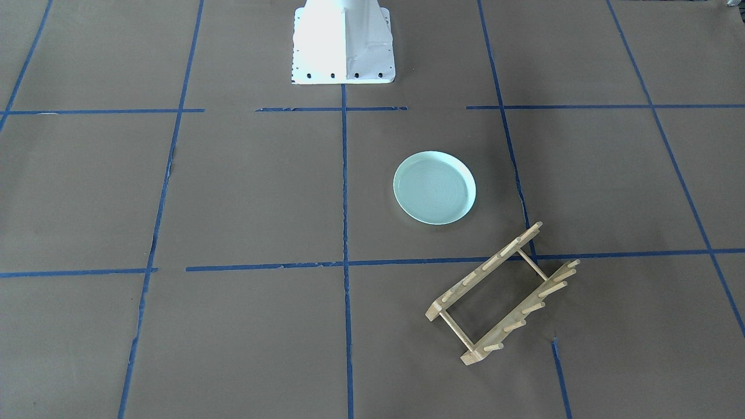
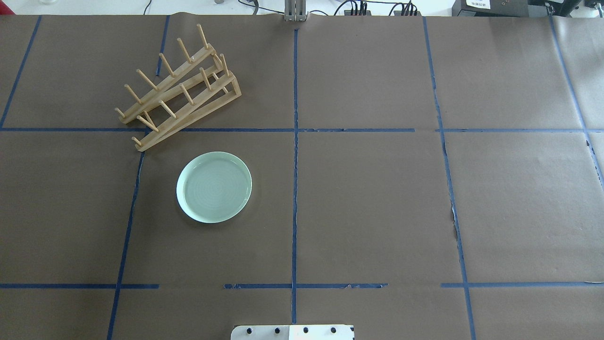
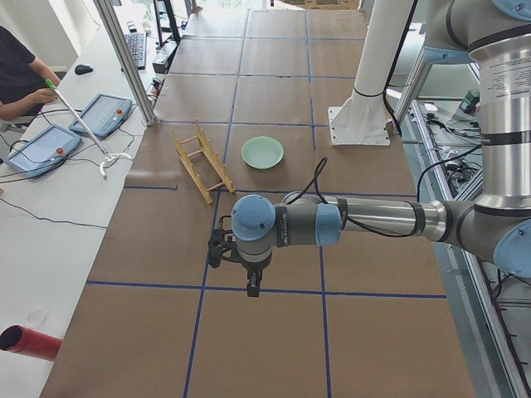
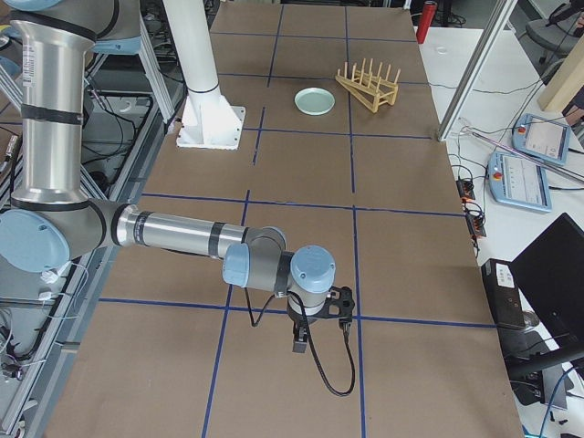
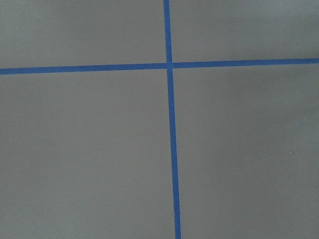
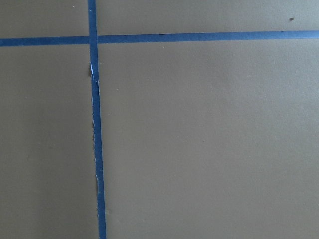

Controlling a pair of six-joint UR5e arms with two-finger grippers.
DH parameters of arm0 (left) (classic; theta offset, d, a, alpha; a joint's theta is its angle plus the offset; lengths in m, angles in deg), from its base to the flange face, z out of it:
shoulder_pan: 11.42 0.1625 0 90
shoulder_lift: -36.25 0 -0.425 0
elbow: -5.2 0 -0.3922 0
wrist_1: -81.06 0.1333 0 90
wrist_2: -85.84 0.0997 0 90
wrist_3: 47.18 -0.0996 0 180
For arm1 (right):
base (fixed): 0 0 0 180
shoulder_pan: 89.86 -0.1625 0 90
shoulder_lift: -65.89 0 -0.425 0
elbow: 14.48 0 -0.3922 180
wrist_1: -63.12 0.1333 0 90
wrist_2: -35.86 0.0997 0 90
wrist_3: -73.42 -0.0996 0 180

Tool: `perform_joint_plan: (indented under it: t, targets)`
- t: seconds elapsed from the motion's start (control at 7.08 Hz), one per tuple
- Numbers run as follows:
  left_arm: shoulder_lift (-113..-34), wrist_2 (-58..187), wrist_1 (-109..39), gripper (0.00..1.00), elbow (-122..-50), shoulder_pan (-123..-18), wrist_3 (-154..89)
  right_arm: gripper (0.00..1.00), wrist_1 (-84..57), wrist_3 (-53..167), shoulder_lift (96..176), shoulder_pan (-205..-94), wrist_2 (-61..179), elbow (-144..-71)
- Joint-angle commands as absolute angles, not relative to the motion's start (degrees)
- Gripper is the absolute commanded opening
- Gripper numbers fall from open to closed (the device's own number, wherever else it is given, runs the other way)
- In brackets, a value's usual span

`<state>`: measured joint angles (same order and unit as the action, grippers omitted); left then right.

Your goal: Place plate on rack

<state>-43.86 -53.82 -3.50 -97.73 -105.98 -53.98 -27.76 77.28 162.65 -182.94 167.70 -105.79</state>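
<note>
The pale mint-green plate (image 1: 434, 187) lies flat on the brown table, on my left half in the overhead view (image 2: 214, 187). The light-wood rack (image 1: 503, 294) stands empty just beyond it (image 2: 177, 94), apart from the plate. Both show small in the side views: plate (image 3: 262, 152) (image 4: 313, 100), rack (image 3: 202, 162) (image 4: 368, 84). My left gripper (image 3: 251, 286) hangs over the table far from them, at the table's left end. My right gripper (image 4: 299, 345) hangs at the right end. I cannot tell whether either is open or shut. Both wrist views show only brown paper and blue tape.
The white robot base (image 1: 343, 43) stands at the table's near middle edge (image 2: 292, 332). Blue tape lines grid the brown paper. A side bench holds teach pendants (image 3: 50, 145) and a red cylinder (image 3: 29, 342); an operator (image 3: 17, 75) sits there.
</note>
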Motion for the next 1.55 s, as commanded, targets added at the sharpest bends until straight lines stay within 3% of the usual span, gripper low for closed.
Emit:
perform_joint_plan:
  t: [0.0,0.28,0.56,1.13,1.41]
  targets:
    - [-43.02,-56.19,-6.89,1.0,-98.43,-105.55,-53.42,1.0,-27.76,77.28,162.65,-182.94,167.7,-105.79]
    - [-43.38,-56.19,-15.84,1.0,-101.22,-101.46,-40.77,1.0,-27.76,77.28,162.65,-182.94,167.7,-105.79]
    - [-44.51,-54.88,-23.24,1.0,-108.23,-87.88,-15.58,1.0,-27.76,77.28,162.65,-182.94,167.7,-105.79]
    - [-64.61,-42.6,-21.69,1.0,-109.5,-63.68,22.52,1.0,-27.76,77.28,162.65,-182.94,167.7,-105.88]
    - [-82.74,-35.22,-6.48,1.0,-99.19,-51.98,28.21,1.0,-27.76,77.28,162.65,-182.94,167.7,-105.88]
